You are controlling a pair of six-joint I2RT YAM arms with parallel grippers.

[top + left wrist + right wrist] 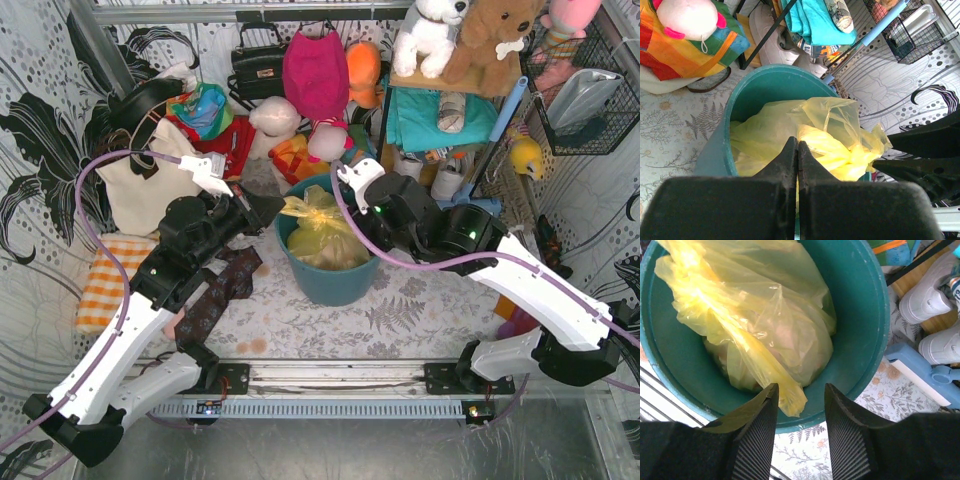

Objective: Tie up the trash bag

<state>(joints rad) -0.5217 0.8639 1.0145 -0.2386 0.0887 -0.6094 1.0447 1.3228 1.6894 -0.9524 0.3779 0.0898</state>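
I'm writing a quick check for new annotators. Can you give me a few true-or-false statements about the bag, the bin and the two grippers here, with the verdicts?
1. The trash bag sits inside the teal bin. True.
2. The right gripper is clamped shut. False: its jaws stand apart, and a loose strip of the bag reaches down between them.
3. The left gripper is shut, its tip pointing at the bag. True; whether it pinches any plastic cannot be told.
4. The bin lies tipped on its side. False: it stands upright, with its mouth facing up.
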